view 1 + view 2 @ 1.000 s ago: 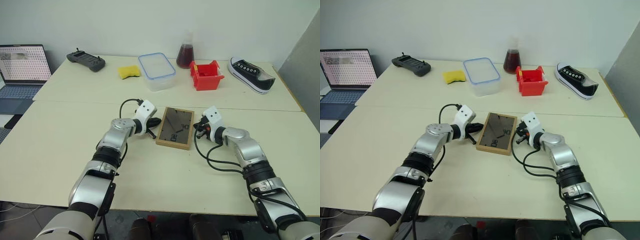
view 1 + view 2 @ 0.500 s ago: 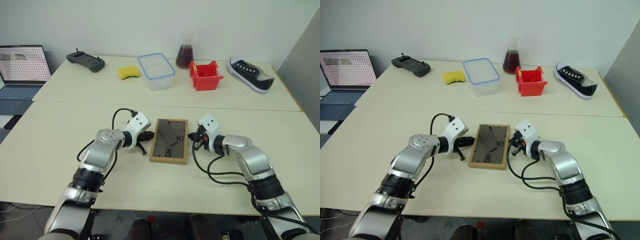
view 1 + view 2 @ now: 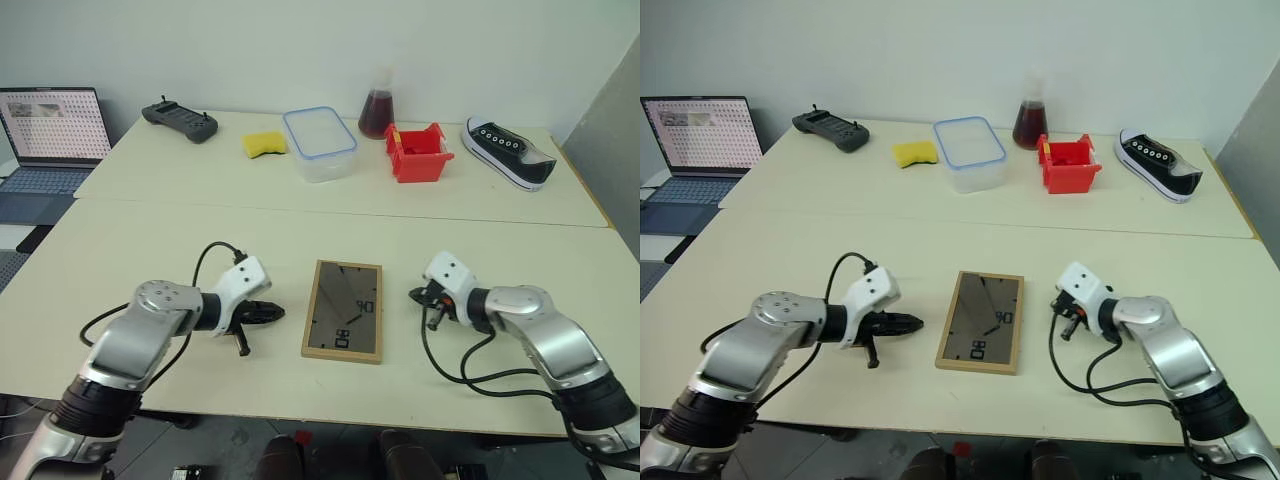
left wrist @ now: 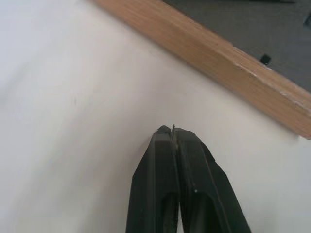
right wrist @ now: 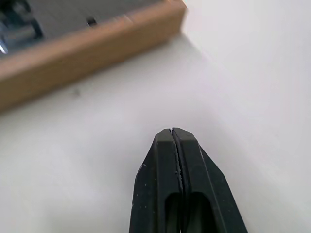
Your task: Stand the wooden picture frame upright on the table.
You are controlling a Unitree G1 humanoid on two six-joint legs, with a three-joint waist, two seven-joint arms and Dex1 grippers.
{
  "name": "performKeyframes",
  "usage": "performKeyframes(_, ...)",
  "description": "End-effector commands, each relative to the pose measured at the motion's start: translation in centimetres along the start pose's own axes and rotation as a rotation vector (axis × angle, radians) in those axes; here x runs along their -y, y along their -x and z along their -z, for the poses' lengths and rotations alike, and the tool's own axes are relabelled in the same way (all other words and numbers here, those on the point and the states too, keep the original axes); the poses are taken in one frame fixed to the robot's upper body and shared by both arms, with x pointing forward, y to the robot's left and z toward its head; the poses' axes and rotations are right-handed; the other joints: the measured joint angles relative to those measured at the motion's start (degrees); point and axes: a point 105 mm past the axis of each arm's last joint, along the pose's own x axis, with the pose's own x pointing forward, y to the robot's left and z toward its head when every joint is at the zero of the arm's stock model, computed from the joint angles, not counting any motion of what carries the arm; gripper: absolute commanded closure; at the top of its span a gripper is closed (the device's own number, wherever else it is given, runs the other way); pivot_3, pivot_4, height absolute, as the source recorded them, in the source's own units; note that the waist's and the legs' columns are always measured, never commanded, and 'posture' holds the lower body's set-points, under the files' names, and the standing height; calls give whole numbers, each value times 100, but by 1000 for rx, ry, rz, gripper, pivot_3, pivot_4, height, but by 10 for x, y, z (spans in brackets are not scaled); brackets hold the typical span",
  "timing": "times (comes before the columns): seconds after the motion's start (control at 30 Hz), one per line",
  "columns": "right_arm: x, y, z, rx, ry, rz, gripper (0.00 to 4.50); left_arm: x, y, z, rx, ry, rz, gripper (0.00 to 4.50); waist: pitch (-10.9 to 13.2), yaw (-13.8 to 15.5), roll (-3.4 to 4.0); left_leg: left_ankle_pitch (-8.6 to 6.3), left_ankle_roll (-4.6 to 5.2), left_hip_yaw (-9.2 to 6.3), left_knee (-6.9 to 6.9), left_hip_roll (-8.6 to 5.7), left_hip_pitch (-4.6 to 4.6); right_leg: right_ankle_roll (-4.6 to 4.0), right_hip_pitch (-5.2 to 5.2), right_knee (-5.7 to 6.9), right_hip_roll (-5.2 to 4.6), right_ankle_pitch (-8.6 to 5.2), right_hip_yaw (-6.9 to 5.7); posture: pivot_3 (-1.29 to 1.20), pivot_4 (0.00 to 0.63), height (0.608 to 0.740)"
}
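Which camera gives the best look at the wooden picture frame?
The left eye view: the whole wooden picture frame lies flat on the table, back panel up. The right eye view matches it. Each wrist view shows a stretch of its wooden edge.

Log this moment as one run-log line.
frame: flat on table, back up | left pincer: shut, beside frame, apart | right pincer: shut, beside frame, apart | task: not done

Light-wood picture frame on smooth matte table
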Motion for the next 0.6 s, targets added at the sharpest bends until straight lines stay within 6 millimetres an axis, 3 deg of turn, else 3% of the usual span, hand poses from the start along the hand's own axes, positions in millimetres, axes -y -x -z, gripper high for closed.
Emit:
performKeyframes(0.03,-8,12,-10,67,31,-54,4500,20,25,-20,120,338,237,3470,1,-13,-1,0,1,-1,0,1,0,0,-1,0,1,0,-1,0,150,740)
performKeyframes(0.13,-15,9,-6,67,33,-77,4500,31,35,-14,99,642,379,2883,1,-45,0,-1,1,-6,-1,2,0,0,-1,3,6,-1,-4,0,150,740)
performKeyframes(0.27,-19,-2,-8,85,40,-75,4500,26,28,-2,83,831,389,1970,0,-100,0,-1,2,-8,-2,3,4,0,-1,5,8,-1,-3,0,150,740)
performKeyframes(0.57,-40,-31,-26,148,19,-96,4500,26,-11,10,77,945,407,5,-6,-123,-2,0,0,-5,-3,4,17,-4,1,18,8,-2,4,0,150,740)
performKeyframes(0.6,-42,-33,-28,152,18,-97,4500,27,-15,9,81,954,412,5,-6,-120,-1,0,-1,-6,-3,4,16,-4,1,19,7,-3,2,0,150,740)
